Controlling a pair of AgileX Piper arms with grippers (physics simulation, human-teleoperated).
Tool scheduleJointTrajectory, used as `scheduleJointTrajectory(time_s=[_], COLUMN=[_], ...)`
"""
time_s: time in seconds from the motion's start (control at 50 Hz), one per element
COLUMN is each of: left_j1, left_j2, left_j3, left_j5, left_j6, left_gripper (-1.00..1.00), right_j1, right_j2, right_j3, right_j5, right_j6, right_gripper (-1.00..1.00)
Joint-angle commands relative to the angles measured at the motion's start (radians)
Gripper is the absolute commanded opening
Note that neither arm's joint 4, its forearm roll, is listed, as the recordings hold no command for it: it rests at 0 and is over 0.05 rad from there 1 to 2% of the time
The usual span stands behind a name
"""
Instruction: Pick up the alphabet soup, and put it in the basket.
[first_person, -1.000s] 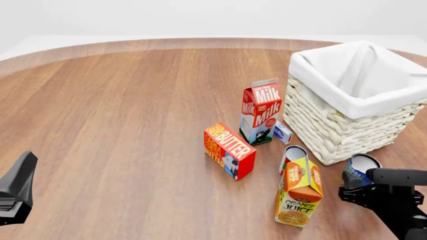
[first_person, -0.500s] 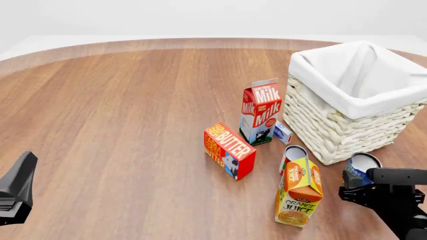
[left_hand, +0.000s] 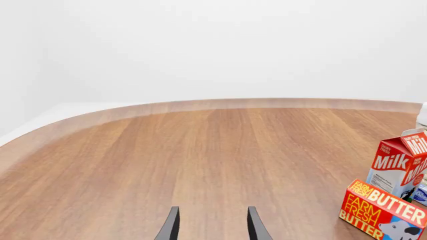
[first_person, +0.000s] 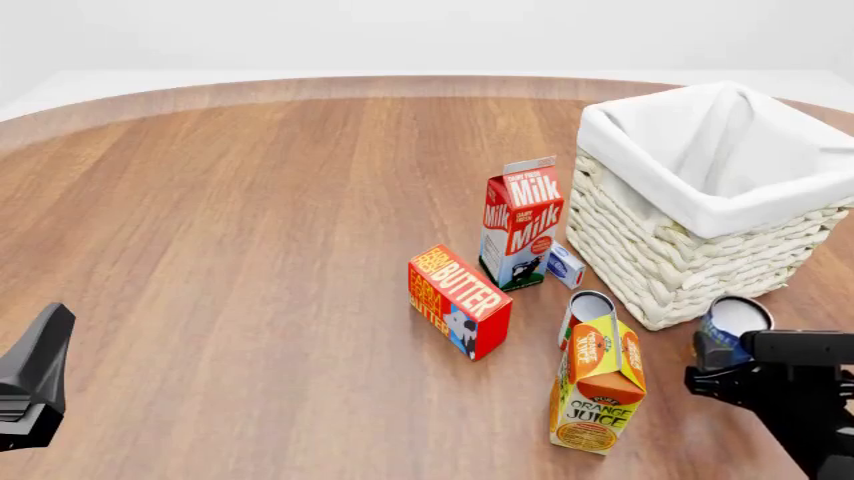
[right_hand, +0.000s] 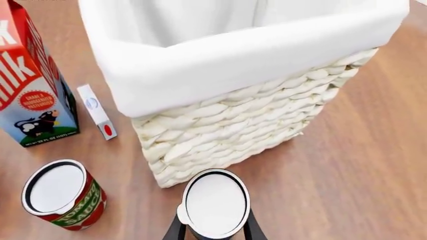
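Note:
The alphabet soup (first_person: 733, 329), a short blue can with a pale flat top, is held between the fingers of my right gripper (first_person: 742, 362) just off the table, by the basket's near corner. In the right wrist view the can's top (right_hand: 215, 202) sits between the two fingers (right_hand: 175, 231). The basket (first_person: 667, 268) is a large whitish wicker one with a white liner, right behind the can, and its wall also shows in the right wrist view (right_hand: 233, 131). My left gripper (left_hand: 212, 227) is open and empty over bare wood, far left in the front view (first_person: 34, 385).
An orange juice carton (first_person: 597, 385) and a reddish-white can (first_person: 585, 310) stand just left of the held can. A milk carton (first_person: 523, 222), a butter box (first_person: 458, 300) and a small blue-white box (first_person: 565, 266) stand left of the basket.
The right gripper has lifted the alphabet soup a little, up and slightly right toward the basket. The left arm has not moved.

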Motion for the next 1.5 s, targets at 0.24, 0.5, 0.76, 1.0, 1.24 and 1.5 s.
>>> scheduleJointTrajectory(time_s=[0.24,0.5,0.76,1.0,1.24,1.5], left_j1=[0.0,0.0,0.0,0.0,0.0,0.0], left_j2=[0.0,0.0,0.0,0.0,0.0,0.0], left_j3=[0.0,0.0,0.0,0.0,0.0,0.0], left_j5=[0.0,0.0,0.0,0.0,0.0,0.0], left_j6=[0.0,0.0,0.0,0.0,0.0,0.0], left_gripper=[1.0,1.0,1.0,1.0,1.0,1.0], right_j1=[-0.015,-0.018,-0.021,-0.033,-0.04,-0.037], right_j2=[-0.045,-0.069,-0.084,-0.197,-0.49,-0.656], right_j3=[0.0,0.0,0.0,0.0,0.0,0.0], right_j5=[-0.002,-0.002,-0.001,0.088,0.36,0.509], right_j6=[-0.026,-0.03,-0.036,-0.043,-0.056,-0.07], right_gripper=[-1.0,-1.0,-1.0,-1.0,-1.0,-1.0])
